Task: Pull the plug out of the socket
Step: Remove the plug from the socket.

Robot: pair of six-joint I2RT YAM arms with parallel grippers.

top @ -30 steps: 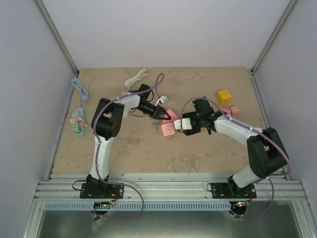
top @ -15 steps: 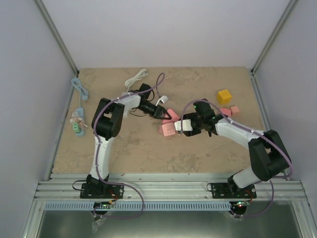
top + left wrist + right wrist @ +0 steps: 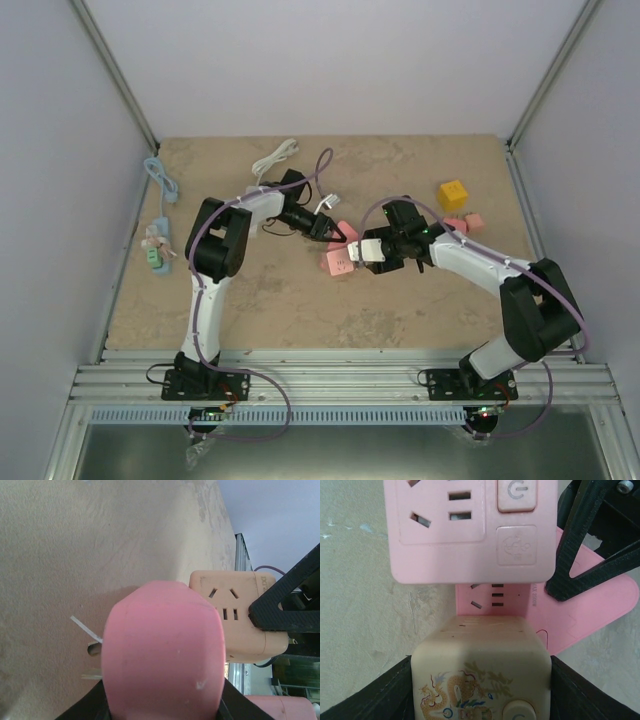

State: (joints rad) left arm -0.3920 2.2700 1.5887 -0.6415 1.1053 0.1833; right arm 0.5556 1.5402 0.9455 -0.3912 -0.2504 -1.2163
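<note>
My left gripper (image 3: 338,232) (image 3: 162,702) is shut on a pink cube plug (image 3: 162,650) (image 3: 349,229), held just above the table. Its metal prongs (image 3: 89,651) stick out bare on its left side. My right gripper (image 3: 367,251) (image 3: 481,685) is shut on a cream cube socket (image 3: 480,665) (image 3: 235,615) (image 3: 374,249) with a dragon print. In the right wrist view the cream cube's front end meets the tilted pink plug (image 3: 600,605); whether they are joined I cannot tell. The two grippers face each other at mid-table.
A second pink socket cube (image 3: 337,263) (image 3: 470,527) is up off the table just in front of both grippers. A yellow cube (image 3: 453,194) and small pink blocks (image 3: 470,222) sit at the right. A white cable (image 3: 275,157) lies at the back, a pale blue power strip (image 3: 155,245) at the left edge.
The right gripper with the cream cube has shifted slightly, first nearer then back again. The left gripper and pink cube have stayed in place.
</note>
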